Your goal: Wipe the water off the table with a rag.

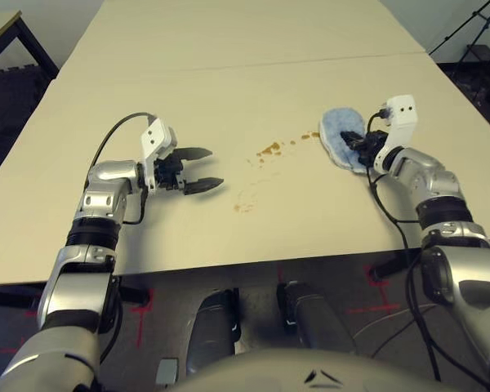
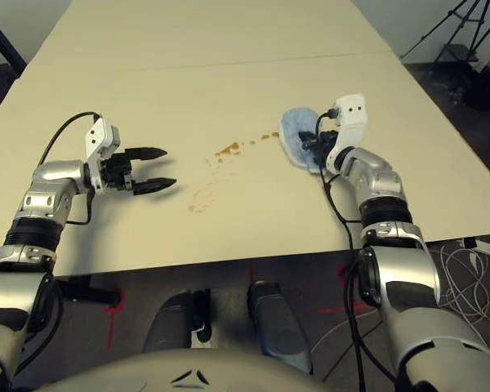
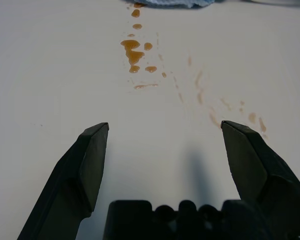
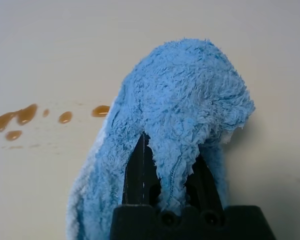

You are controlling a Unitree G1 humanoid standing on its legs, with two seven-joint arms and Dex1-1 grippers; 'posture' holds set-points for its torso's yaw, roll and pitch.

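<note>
My right hand (image 1: 358,144) is clenched on the one rag (image 1: 336,135), which lies bunched on the table (image 1: 229,73) right of the frame's centre. The water (image 1: 269,149) sits just left of it: one cluster of amber drops near the middle, with thin smears trailing toward the lower left. My left hand (image 1: 206,169) hovers at centre left, fingers spread, grasping nothing.

Around the water (image 1: 269,149) the table (image 1: 229,73) is lying bare — the rag (image 1: 336,135) is standing right of it, the left gripper (image 1: 204,169) left.
</note>
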